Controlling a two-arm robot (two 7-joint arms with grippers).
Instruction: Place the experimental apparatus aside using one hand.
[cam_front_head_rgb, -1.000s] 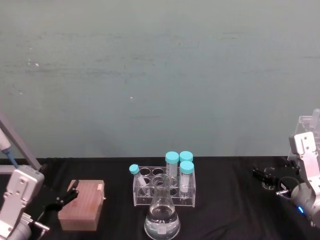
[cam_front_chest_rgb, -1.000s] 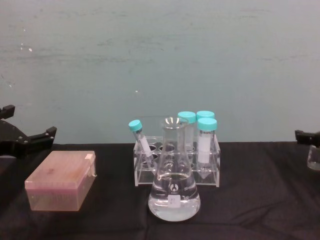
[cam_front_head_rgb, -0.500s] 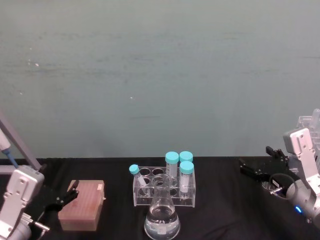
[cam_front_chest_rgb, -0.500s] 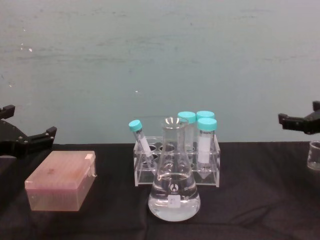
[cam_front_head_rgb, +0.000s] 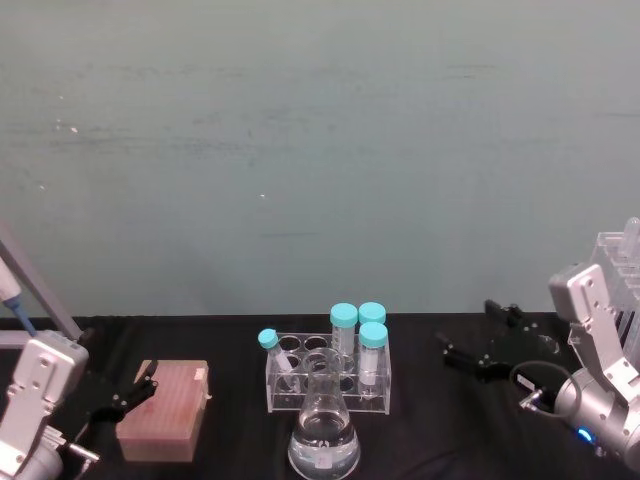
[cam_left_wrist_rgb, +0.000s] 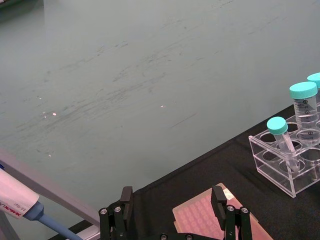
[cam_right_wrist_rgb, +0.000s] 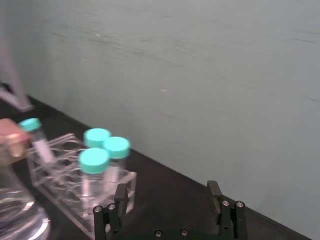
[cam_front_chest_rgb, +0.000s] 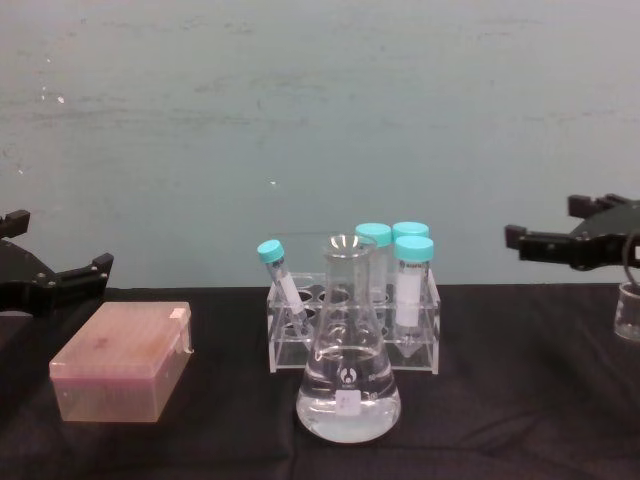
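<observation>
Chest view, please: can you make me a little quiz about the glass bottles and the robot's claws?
1. True or false: the flask stands in front of the tube rack, on the robot's side.
2. How many teal-capped tubes are in the rack? A) two B) four C) six
3. Fill the gap: the right claw hangs open to the right of the rack and holds ___.

Key:
1. True.
2. B: three stand upright and one leans.
3. Nothing. The left claw is open too, beside the pink box.
</observation>
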